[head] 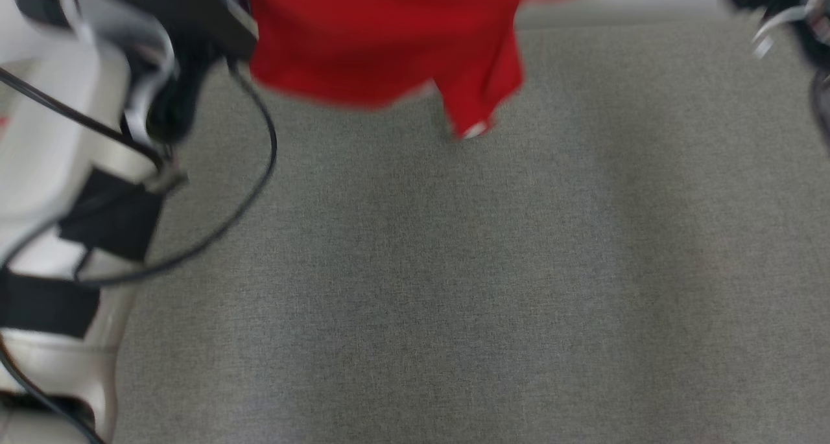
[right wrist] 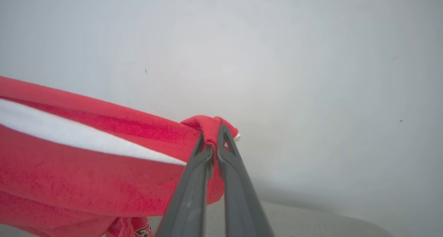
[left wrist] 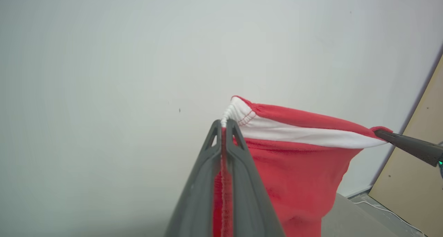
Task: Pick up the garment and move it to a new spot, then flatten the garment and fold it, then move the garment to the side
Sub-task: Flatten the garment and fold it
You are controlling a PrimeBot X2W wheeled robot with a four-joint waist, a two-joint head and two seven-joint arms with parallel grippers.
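Note:
The garment point(head: 382, 39) is red with a white band and hangs in the air above the grey cloth-covered table point(head: 454, 288), its lower edge and a loose end dangling near the far edge. In the left wrist view my left gripper point(left wrist: 224, 124) is shut on one corner of the garment point(left wrist: 297, 167), pinching the white elastic hem. My right gripper point(right wrist: 211, 138) is shut on the opposite corner of the garment point(right wrist: 86, 167). The side with the white band stretches taut between the two grippers. The right gripper's finger point(left wrist: 408, 145) also shows at the far end of that side.
A pale wall point(left wrist: 138, 57) stands behind the table. A tan board point(left wrist: 415, 188) leans at the right, with a white cable on the floor beside it. My left arm and its black cables point(head: 97, 172) fill the left side of the head view.

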